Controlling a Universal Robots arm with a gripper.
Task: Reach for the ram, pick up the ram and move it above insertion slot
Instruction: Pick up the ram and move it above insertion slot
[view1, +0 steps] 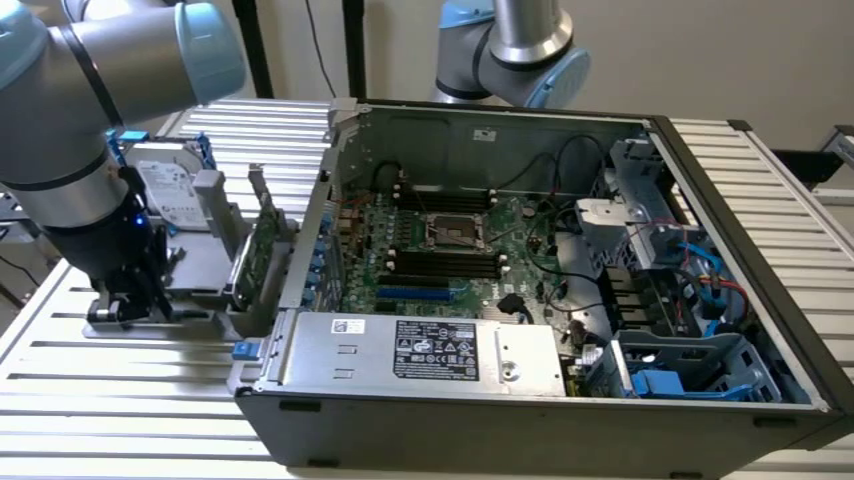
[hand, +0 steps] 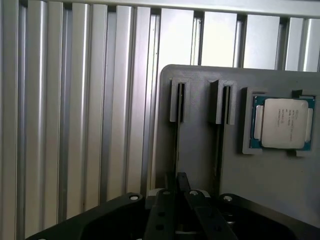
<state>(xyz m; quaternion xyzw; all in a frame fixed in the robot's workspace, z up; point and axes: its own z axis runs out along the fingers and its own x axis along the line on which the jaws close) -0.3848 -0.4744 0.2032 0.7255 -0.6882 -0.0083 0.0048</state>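
My gripper (view1: 127, 305) is low over the grey holder (view1: 174, 325) at the exterior view's left, outside the computer case. In the wrist view its two dark fingers (hand: 162, 210) come together around a thin dark strip, the ram (hand: 176, 145), seen edge-on. The ram stands in one of the holder's two narrow slots. My gripper (hand: 178, 182) is shut on the end of that strip. A second thin stick (hand: 219, 150) stands in the neighbouring slot. The black insertion slots (view1: 441, 265) lie on the motherboard beside the processor socket (view1: 457, 232).
A processor (hand: 282, 122) lies in a recess of the grey holder (hand: 270, 185). A silver hard drive (view1: 167, 190) and a green expansion card (view1: 263, 250) stand upright between my arm and the open case (view1: 534, 420). A second robot arm (view1: 514, 50) stands behind the case.
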